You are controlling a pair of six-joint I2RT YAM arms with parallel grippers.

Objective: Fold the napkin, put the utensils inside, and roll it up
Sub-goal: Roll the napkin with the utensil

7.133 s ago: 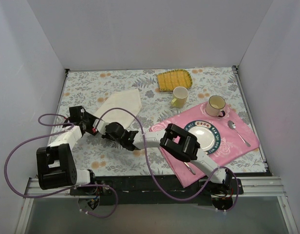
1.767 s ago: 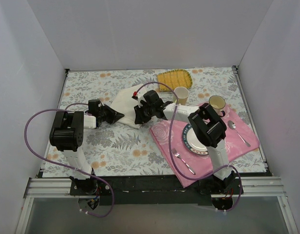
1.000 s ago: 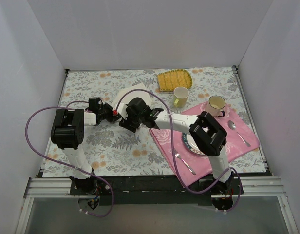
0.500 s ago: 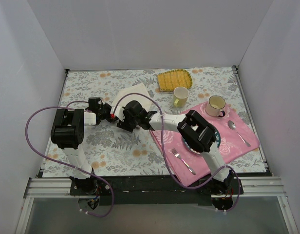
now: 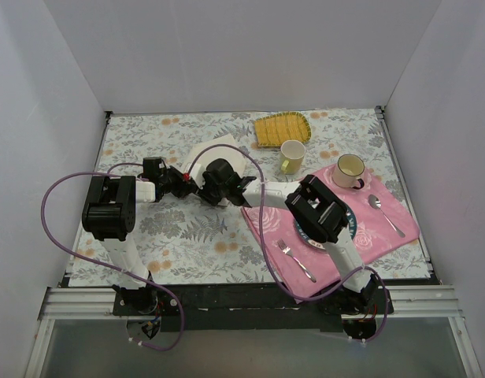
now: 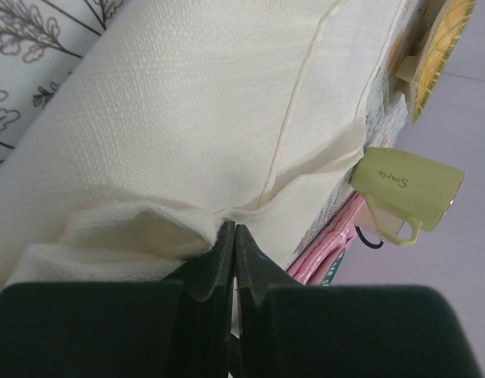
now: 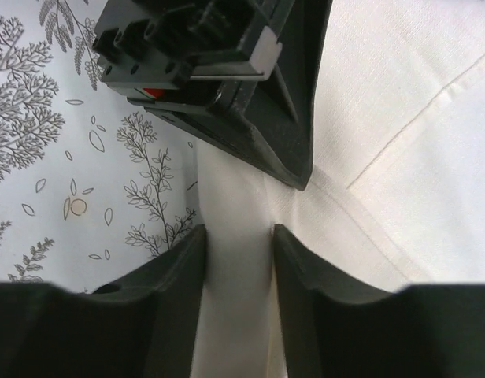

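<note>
Cream napkin point(image 5: 236, 157) lies left of centre on the floral tabletop point(image 5: 148, 142), toward the far edge. The left gripper point(image 6: 233, 230) is pinched tight on the cloth's near-left edge. The right gripper point(image 7: 238, 233), jaws half-wide, straddles a fold just beside it, cloth filling the gap

White arms point(image 5: 278, 191), black joints point(image 5: 109, 206), purple cables point(image 5: 44, 211)

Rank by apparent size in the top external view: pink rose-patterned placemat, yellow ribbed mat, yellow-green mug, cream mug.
pink rose-patterned placemat
yellow ribbed mat
yellow-green mug and cream mug: they look alike, so unranked
</note>
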